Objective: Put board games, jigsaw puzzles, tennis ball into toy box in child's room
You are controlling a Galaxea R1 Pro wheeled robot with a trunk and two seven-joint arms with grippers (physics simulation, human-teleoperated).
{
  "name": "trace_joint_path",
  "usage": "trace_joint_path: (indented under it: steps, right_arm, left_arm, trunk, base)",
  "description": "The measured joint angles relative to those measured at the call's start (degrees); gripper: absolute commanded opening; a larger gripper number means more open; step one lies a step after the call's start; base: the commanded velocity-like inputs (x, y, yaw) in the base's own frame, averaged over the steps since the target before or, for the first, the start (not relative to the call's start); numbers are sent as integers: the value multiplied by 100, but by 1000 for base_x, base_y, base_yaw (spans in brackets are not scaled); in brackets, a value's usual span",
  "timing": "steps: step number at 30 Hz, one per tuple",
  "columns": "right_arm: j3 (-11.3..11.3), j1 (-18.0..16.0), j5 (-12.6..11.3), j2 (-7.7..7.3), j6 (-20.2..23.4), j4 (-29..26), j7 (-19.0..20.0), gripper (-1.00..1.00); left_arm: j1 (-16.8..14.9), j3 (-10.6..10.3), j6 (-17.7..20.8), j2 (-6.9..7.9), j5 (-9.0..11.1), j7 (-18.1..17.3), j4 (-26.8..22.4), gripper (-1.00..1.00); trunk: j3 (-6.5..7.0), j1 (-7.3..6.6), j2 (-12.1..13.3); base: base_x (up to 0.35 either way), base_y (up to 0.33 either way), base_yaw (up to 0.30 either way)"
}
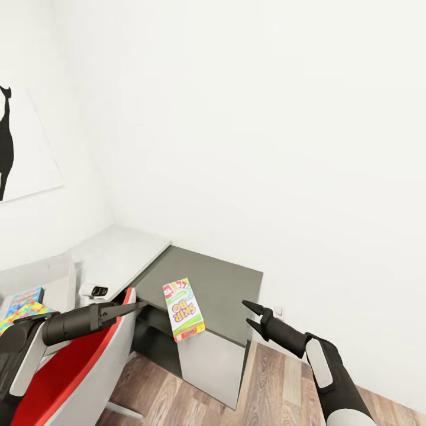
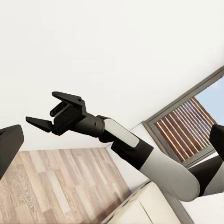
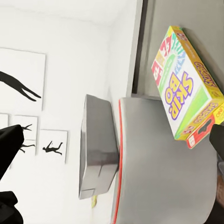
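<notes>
One Skip-Bo box (image 1: pixel 184 309) lies on the dark desk (image 1: pixel 225 284); two puzzles (image 1: pixel 23 303) at left. Right gripper (image 1: pixel 253 314) spread, empty; left gripper (image 1: pixel 133 306) looks open, empty.

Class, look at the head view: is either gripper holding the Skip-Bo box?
No. The Skip-Bo box lies on the dark desk, with the left gripper and right gripper apart from it.

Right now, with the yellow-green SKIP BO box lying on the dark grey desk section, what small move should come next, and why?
Probably ease the right end effector toward the yellow-green SKIP BO card box. That end effector is open, empty and off to the box's side, and the box overhangs the front edge of the dark grey desk section.
</notes>
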Motion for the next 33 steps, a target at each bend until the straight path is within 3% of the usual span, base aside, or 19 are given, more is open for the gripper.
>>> trace_joint_path:
  steps: [8,17,33]
  right_arm:
    - [-3,0,-1,-1,-4,0,11,100]
    - [-1,0,-2,5,-16,-2,16,100]
    - [20,-1,8,26,-16,-24,45,100]
  left_arm:
    - [2,0,0,0,-1,0,0,100]
    - [-1,-1,6,0,-2,0,-2,100]
    - [3,-6,-49,-8,2,-2,-1,100]
  trunk:
    - [0,0,1]
    - [2,1,1]
    - [125,0,0]
  base:
    - [-21,18,0]
    - [-139,186,8]
    - [-13,22,155]
